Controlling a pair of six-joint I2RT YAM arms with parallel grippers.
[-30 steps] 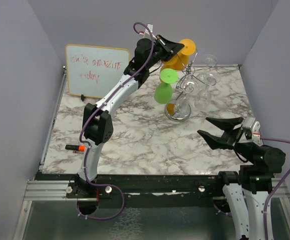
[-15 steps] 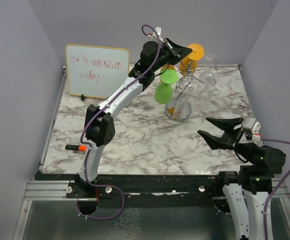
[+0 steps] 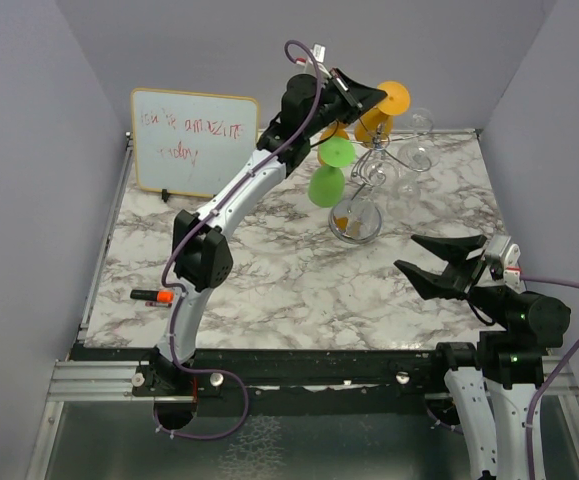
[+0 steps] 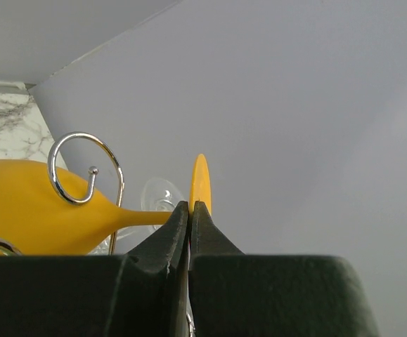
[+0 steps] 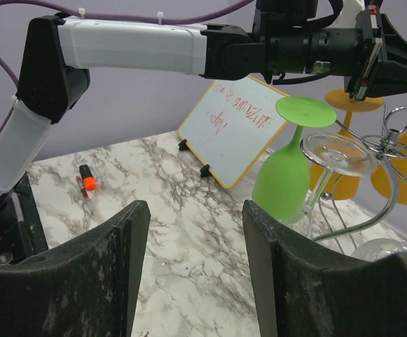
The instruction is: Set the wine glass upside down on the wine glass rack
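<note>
- The orange wine glass (image 3: pixel 393 98) is in the air at the far side, at the top of the wine glass rack (image 3: pixel 357 236), above the rack's right arms.
- Its round foot is pinched edge-on in the left pincer (image 3: pixel 369 97). The wrist view shows the jaws nearly closed on the disc rim.
- Long axis: the stem runs out sideways from the left pincer (image 4: pixel 190 210), and the bowl (image 4: pixel 41 207) is the end furthest from the jaws.
- From above, the foot is uppermost and far-right. The bowl hangs lower and toward the near-left, so the glass is inverted but tilted, not plumb.
- A spiral arm tip (image 4: pixel 93 170) sits just above the stem in the wrist view. I cannot tell whether the stem is seated in it.
- Judgement: the next move needs the stem slid into the loop until the foot catches.
- The left arm is on the job. The right pincer (image 3: pixel 439 262) is spread wide, holds nothing, and hovers over the near right of the tabletop (image 3: pixel 269 270), well apart from the rack.
- A green glass (image 3: pixel 326 182) hangs inverted on the rack's left side, and clear glasses (image 3: pixel 419 152) are on its right.
</note>
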